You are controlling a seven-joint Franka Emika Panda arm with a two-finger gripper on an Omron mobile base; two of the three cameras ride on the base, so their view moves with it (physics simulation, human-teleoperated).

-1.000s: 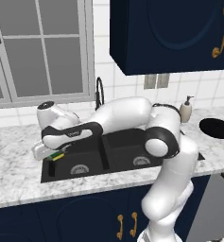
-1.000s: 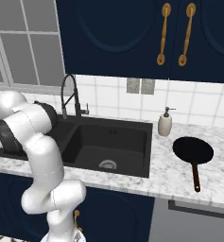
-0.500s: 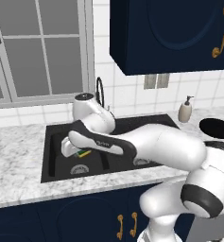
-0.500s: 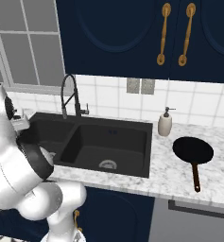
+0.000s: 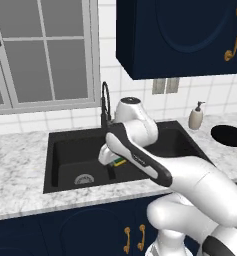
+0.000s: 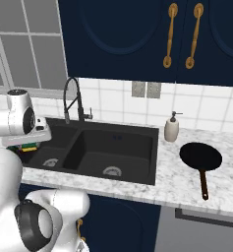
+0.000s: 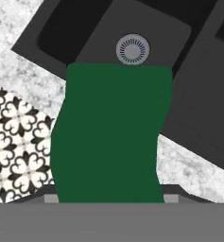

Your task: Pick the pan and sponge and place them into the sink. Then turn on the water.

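Observation:
My gripper (image 5: 115, 162) is shut on the sponge (image 5: 121, 161), a small block with a green top and a yellow underside, and holds it over the left basin of the black double sink (image 5: 65, 142). In the hand view the green sponge (image 7: 111, 137) covers the fingertips, with the basin's silver drain (image 7: 132, 48) just past it. From the right, the sponge (image 6: 29, 146) hangs under the hand above the sink (image 6: 137, 135). The black pan (image 6: 200, 156) lies on the marble counter right of the sink, handle toward the front; its edge (image 5: 232, 137) also shows. The water is out of view.
A dark gooseneck faucet (image 6: 71, 96) rises behind the divider between the basins. A soap dispenser (image 6: 171, 130) stands at the sink's back right corner. Blue wall cabinets hang above, and a window is at the back left. Patterned floor tiles (image 7: 14, 142) lie beyond the counter's edge.
The arm has swung to the right, carrying the sponge from the sink's left edge to a spot over the left basin. The pan has stayed where it was.

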